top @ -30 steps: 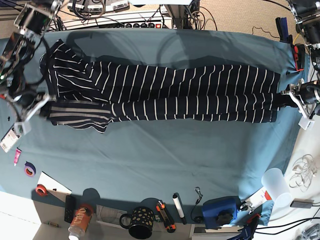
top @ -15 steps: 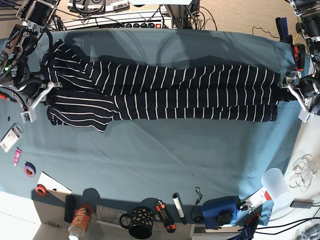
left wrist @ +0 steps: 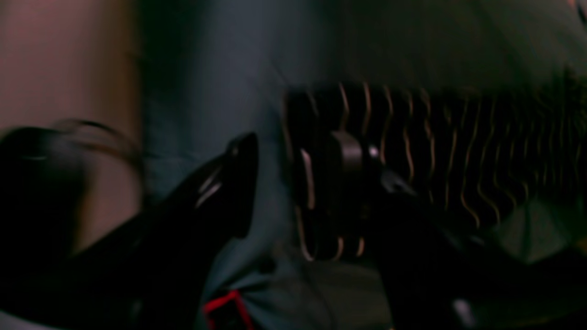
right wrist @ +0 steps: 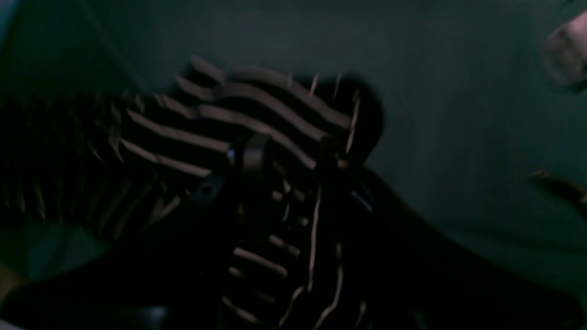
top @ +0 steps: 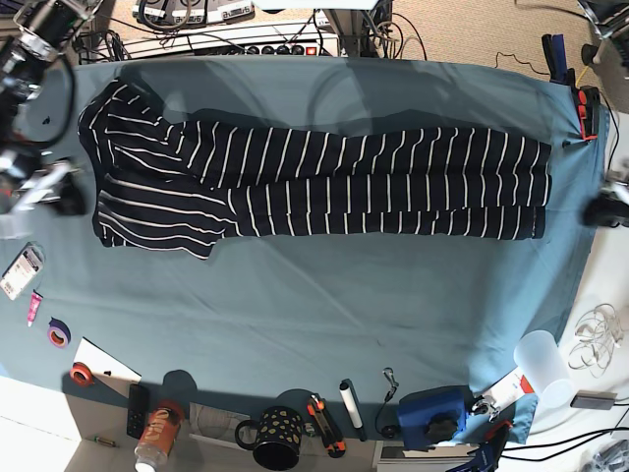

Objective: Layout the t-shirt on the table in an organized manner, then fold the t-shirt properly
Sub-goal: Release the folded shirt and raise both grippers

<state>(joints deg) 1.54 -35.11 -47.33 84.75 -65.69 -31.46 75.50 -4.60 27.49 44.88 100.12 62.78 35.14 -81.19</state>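
The left gripper [left wrist: 293, 183] has its two fingers spread apart, with the edge of the t-shirt [top: 324, 182] well below them — it looks let go. The right gripper [right wrist: 289, 156] is open too, with the striped cloth lying well below its empty fingers.

I think both are near the shirt's two ends because they were the ones stretching it flat.

From above, the t-shirt lies in a long, narrow band across the far half of the table [top: 324, 315]. One gripper is moving up and away off each short end, well above the table. It looks partly folded — more folds seem needed.
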